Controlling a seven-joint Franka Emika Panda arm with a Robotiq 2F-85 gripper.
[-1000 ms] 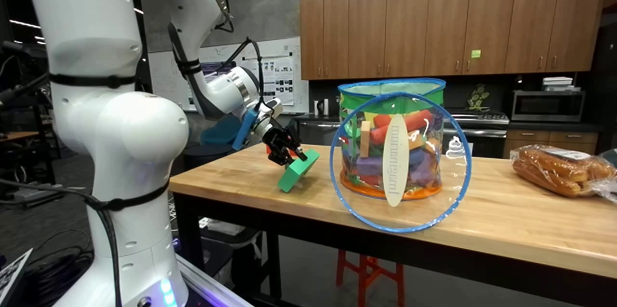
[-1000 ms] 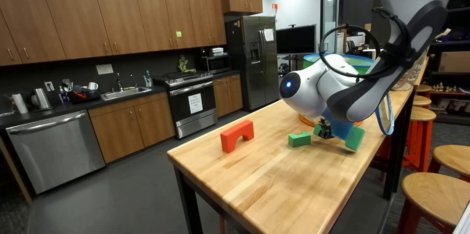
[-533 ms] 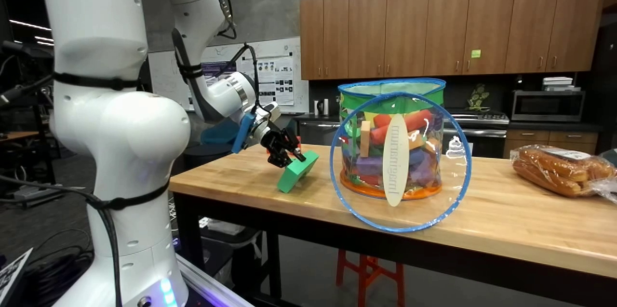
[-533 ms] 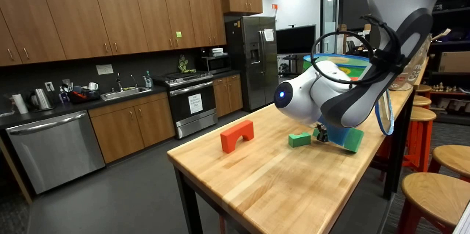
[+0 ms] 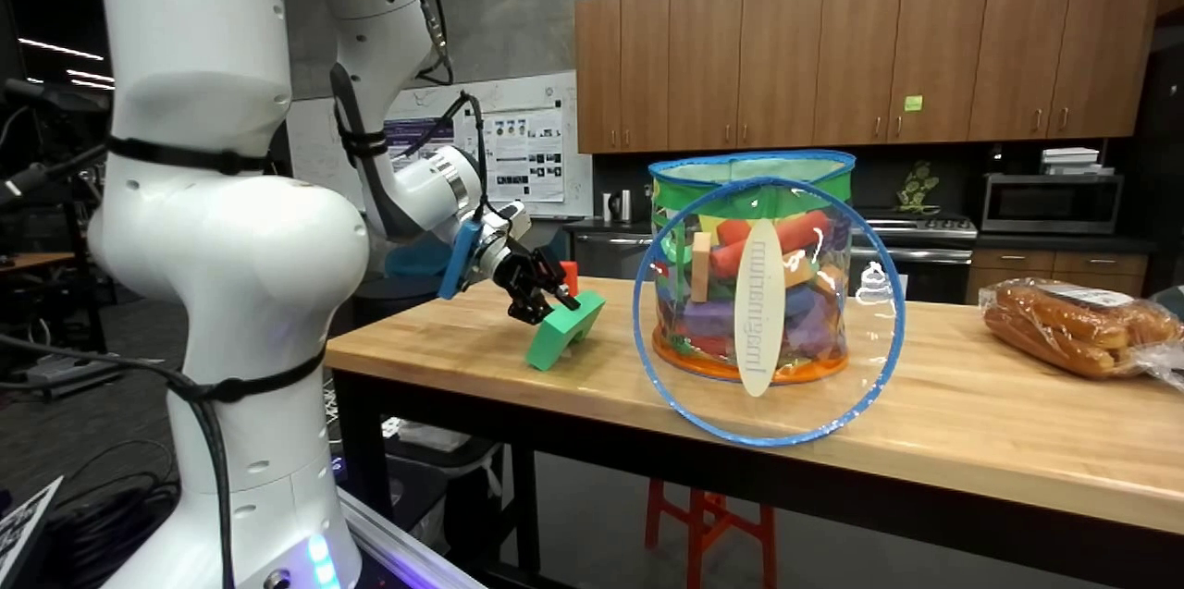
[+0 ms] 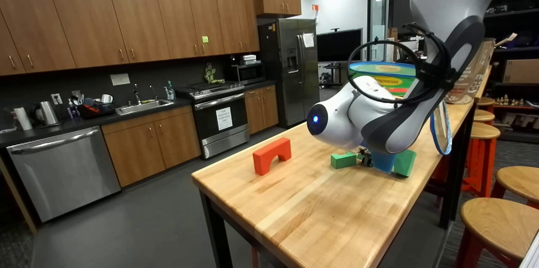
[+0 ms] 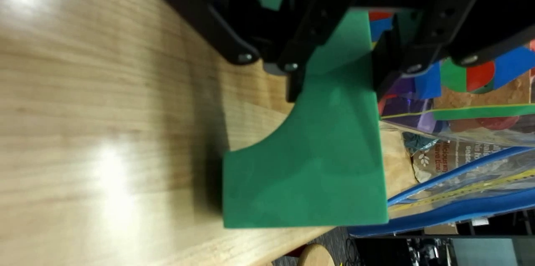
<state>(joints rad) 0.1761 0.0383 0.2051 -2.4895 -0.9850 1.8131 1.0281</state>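
Green arch block (image 7: 309, 174) is clamped in the jaws, which are closed on the middle of it — one jaw inside the hollow of the arch, the other against the flat back. It is held over the worktop (image 6: 303, 217), near the long edge on the side of the stools (image 6: 499, 215), and it sits tilted; whether its lowest corner touches down I cannot tell. Its long axis lies crosswise to the worktop, one end pointing at that edge and the other toward the side where the oven (image 6: 206, 118) stands. In the wrist view that axis runs from top to bottom, the hollow opens left toward the worktop, and the flat back faces the bag (image 5: 680, 193).

Counting outward: a second green block (image 6: 343, 160), with a dip in its top, rests on the worktop beside the far end of the held one in an exterior view — touching or apart, I cannot tell. That makes two green blocks outside the bag. One red arch (image 6: 273, 154) stands well apart on its two feet, hollow down. The bag is one, clear-sided and upright; the toy blocks (image 5: 803, 233) in it overlap too much to count, and its one round lid (image 5: 760, 321) hangs open at the front. Farther off are one packet of buns (image 5: 1073, 325) and one paper bag (image 6: 471, 78). Five stools show in an exterior view, along with one oven and one fridge (image 6: 290, 70)
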